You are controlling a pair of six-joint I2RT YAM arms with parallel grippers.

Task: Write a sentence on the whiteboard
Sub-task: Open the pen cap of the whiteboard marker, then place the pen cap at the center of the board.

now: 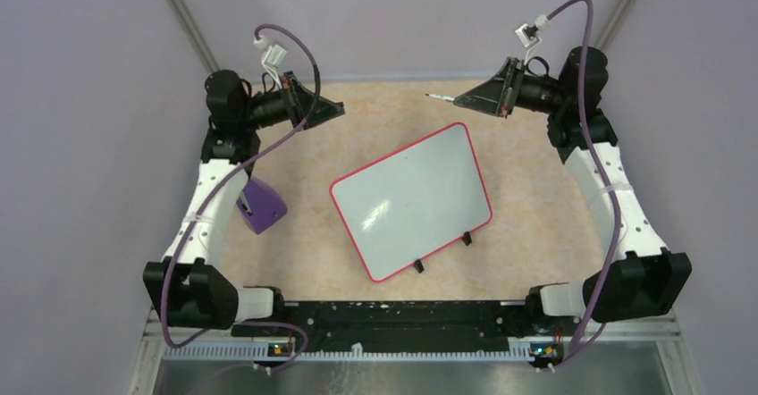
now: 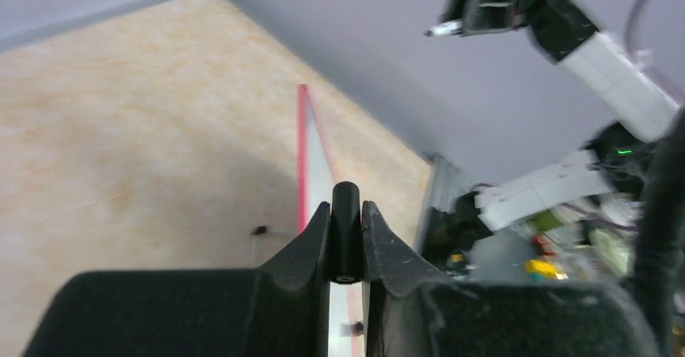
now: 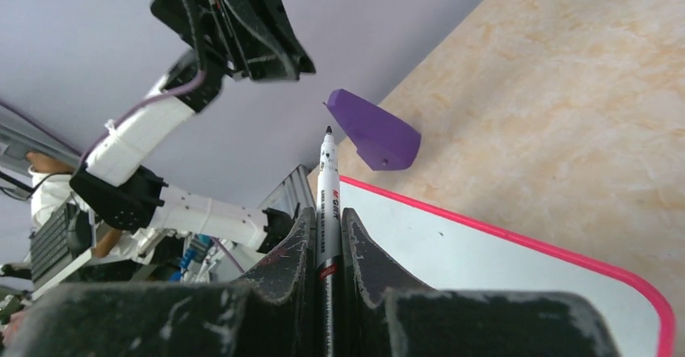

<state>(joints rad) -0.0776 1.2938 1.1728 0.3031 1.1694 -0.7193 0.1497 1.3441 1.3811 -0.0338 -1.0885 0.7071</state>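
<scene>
On the table (image 1: 536, 200) the unheld board (image 1: 411, 200) could be skidded by the marker (image 3: 326, 183) pinched in the right gripper (image 3: 327, 218), a cap (image 2: 346, 240) being clamped in the left gripper (image 2: 346, 207).

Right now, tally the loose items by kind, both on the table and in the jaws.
Whiteboard: 1, propped at a slant on the table, no writing visible
Purple block: 1, left of the board
Marker: 1, uncapped, in the right jaws
Black cap: 1, likely the marker's, in the left jaws
Total: 4
</scene>
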